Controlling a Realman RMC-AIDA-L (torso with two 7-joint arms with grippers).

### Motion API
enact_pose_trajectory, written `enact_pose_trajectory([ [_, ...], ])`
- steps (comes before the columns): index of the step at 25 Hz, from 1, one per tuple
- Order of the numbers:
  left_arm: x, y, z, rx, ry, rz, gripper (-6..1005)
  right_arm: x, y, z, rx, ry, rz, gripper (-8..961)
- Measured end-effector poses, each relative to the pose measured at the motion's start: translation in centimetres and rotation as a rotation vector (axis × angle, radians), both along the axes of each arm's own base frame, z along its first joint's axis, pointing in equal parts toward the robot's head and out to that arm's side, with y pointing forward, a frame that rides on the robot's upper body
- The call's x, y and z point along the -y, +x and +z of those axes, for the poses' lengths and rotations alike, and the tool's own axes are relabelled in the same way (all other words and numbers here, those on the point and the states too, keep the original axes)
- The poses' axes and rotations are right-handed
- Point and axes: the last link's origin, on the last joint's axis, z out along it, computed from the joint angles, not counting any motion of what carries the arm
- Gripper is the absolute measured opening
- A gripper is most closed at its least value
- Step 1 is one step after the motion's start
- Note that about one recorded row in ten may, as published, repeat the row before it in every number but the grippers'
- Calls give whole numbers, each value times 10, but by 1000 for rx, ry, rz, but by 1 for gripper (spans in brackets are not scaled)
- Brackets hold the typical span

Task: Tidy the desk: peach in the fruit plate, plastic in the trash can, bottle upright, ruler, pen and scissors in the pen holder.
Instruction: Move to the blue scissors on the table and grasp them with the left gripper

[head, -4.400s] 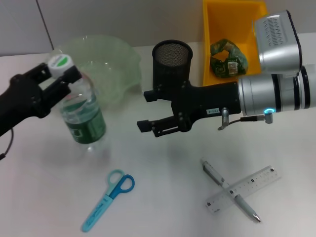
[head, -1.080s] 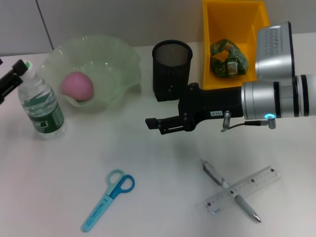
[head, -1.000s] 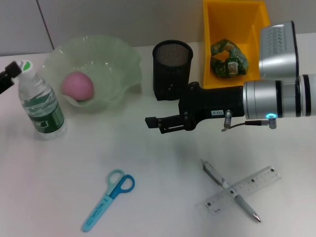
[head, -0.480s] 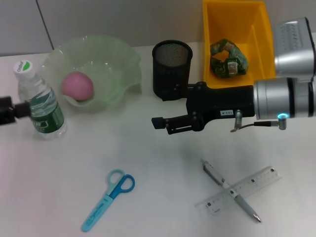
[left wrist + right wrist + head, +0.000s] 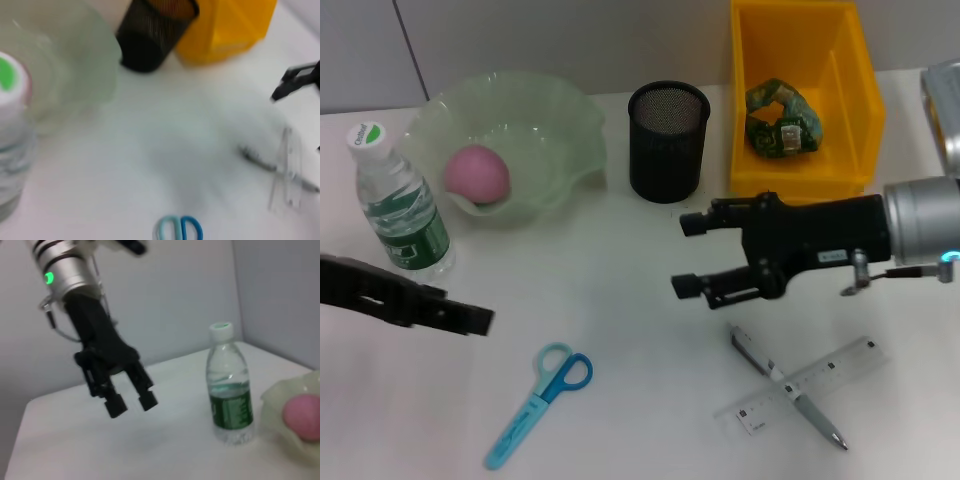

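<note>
The bottle [image 5: 398,200] stands upright at the left, white cap on top, also shown in the right wrist view [image 5: 228,387]. A pink peach [image 5: 476,172] lies in the pale green fruit plate [image 5: 565,130]. Green crumpled plastic [image 5: 782,118] rests in the yellow trash can [image 5: 750,60]. The black mesh pen holder [image 5: 667,140] stands between them. Blue scissors [image 5: 540,402] lie near the front. The pen [image 5: 788,387] lies crossed with the clear ruler [image 5: 840,368]. My left gripper [image 5: 131,404] is open, low at the front left [image 5: 470,318], above the scissors' left. My right gripper [image 5: 690,255] is open, empty, just beyond the pen.
The left wrist view looks over the scissors [image 5: 179,230] toward the pen holder [image 5: 155,30], the trash can [image 5: 225,25] and the pen and ruler [image 5: 285,172]. A grey wall runs behind the white table.
My left gripper has left the bottle and swung forward and right toward the scissors. My right arm has drawn back to the right, its two fingers now showing apart.
</note>
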Motion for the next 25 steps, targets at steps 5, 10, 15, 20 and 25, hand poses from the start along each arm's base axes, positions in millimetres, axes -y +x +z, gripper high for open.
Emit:
enact_pose_trajectory([
  [5,-10,14,-28,-107,-69,17,785,6,13,12,75,-20,16,828],
  [10,-15,24,-52,-191,-108,45,785,10,21,24,144,-44,40,828],
  [15,-15,31,-74,-265,-129,64,784,10,24,41,172,-32,65,828],
  [20,-16,33,-90,-302,-150,64,784,11,25,49,193,-33,74,828],
  [25,-18,30,-102,-315,-183,79,784,12,24,54,212,-37,94,828],
])
